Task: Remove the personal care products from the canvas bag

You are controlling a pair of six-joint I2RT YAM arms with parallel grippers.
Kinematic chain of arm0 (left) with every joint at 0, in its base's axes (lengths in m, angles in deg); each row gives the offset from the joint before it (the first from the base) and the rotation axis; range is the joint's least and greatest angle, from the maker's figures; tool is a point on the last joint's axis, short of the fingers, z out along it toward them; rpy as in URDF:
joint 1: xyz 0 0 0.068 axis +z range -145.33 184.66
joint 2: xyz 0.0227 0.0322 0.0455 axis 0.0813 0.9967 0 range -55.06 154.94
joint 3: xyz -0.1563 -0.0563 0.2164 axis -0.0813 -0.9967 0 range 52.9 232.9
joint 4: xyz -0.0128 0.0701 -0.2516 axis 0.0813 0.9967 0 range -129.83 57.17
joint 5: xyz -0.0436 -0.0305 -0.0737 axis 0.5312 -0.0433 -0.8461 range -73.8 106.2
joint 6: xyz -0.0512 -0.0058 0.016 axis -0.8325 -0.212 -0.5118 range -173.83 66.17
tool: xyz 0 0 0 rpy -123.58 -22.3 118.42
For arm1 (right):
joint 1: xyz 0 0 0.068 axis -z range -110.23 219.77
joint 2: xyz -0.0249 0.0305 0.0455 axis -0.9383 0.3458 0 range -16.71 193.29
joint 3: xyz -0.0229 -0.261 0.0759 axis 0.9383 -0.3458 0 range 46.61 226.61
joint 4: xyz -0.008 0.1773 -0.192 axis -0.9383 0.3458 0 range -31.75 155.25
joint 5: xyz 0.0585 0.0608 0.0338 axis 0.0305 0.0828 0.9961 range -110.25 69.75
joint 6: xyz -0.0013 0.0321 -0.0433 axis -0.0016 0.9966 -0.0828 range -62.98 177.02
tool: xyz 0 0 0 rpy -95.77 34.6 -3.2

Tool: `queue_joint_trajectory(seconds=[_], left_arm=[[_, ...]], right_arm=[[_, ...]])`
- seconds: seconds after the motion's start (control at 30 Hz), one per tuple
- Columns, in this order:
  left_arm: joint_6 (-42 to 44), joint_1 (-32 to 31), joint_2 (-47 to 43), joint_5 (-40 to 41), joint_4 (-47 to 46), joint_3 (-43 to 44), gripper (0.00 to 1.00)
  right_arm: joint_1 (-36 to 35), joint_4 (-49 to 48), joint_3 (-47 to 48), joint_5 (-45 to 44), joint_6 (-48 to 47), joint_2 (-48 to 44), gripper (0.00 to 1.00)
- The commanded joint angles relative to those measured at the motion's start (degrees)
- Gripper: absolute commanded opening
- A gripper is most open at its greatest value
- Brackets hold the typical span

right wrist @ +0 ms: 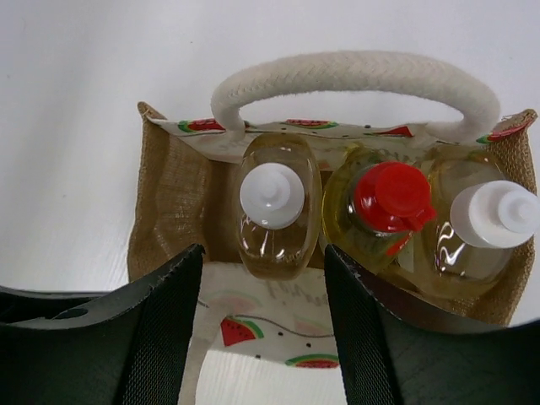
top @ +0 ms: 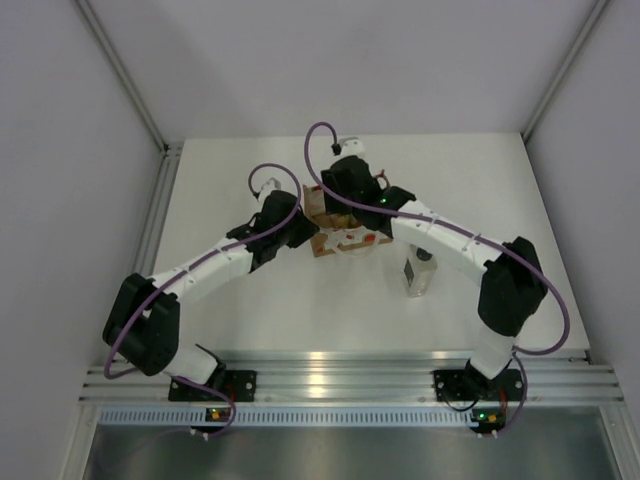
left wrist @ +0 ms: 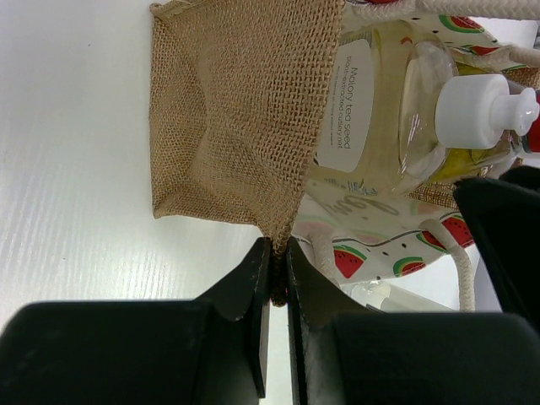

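The canvas bag stands mid-table, and its burlap side and watermelon-print panel show in the wrist views. My left gripper is shut on the bag's burlap corner edge. Three personal care products stand inside the bag. They are an amber bottle with a white cap, a yellow bottle with a red cap and a second amber, white-capped bottle. My right gripper hangs over the bag, open, its fingertips on either side of the left amber bottle. A clear squarish bottle stands on the table to the right.
The bag's white rope handle arches just behind the bottles. Grey enclosure walls close in the table on the left, right and back. A metal rail with the arm bases runs along the near edge.
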Motion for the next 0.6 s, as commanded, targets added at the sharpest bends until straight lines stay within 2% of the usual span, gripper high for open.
queue_joint_trajectory(seconds=[0.0,0.57], left_arm=[[0.3,0.1,-1.7,-0.9,-0.7,2.0,0.0],[2.0,0.5,-0.9,-3.5,-0.7,3.1,0.0]], right_arm=[[-1.0,-1.3,4.6,-2.9,-1.3,1.7,0.58],[-0.9,-1.1,9.2,-7.0,-1.6,13.2,0.58]])
